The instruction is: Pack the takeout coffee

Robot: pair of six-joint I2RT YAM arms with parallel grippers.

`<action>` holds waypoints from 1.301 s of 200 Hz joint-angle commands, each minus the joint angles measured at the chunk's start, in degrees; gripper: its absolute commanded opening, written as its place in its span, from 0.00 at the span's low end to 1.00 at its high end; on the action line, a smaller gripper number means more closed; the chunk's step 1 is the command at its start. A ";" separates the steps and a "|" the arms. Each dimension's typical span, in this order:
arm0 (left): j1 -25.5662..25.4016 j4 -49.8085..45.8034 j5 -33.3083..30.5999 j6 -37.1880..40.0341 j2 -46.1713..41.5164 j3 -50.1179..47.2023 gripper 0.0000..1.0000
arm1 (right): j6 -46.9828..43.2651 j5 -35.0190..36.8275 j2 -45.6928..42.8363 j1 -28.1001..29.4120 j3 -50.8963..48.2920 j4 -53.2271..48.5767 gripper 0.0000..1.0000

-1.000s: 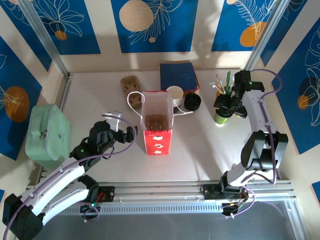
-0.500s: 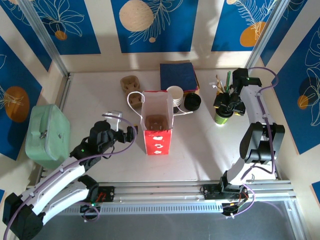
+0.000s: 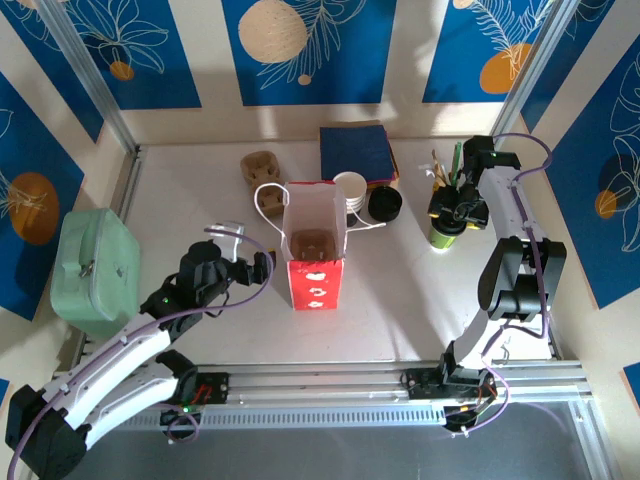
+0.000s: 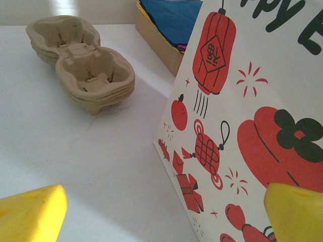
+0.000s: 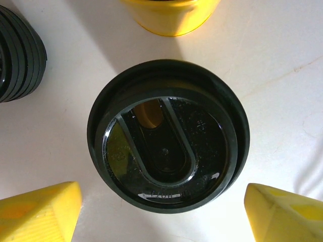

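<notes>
The takeout coffee (image 3: 441, 238) stands at the right of the table, its lime-green side showing below my right gripper (image 3: 456, 212). From the right wrist its round black lid (image 5: 168, 136) is seen straight from above. My right gripper (image 5: 161, 218) is open, and its yellow fingertips (image 5: 38, 212) stand left and right of the lid, apart from it. My left gripper (image 3: 262, 268) is open beside the red and white paper bag (image 3: 312, 250). In the left wrist view the bag's printed side (image 4: 242, 126) stands between the left gripper's (image 4: 164, 217) yellow fingertips (image 4: 30, 214), with nothing held.
A mint-green case (image 3: 95, 268) sits at the left edge. Behind the bag are pulp cup carriers (image 3: 262, 180), blue napkins (image 3: 356, 150), stacked white cups (image 3: 350, 187) and stacked black lids (image 3: 384, 203). A yellow holder (image 5: 169, 15) with stirrers stands just behind the coffee.
The right arm has shifted a little while its gripper stays over the coffee lid. The left arm has not moved.
</notes>
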 commanded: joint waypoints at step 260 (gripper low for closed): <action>0.38 -0.31 0.70 -0.02 0.61 1.74 0.99 | -0.98 0.66 8.06 -0.02 6.52 -3.92 0.76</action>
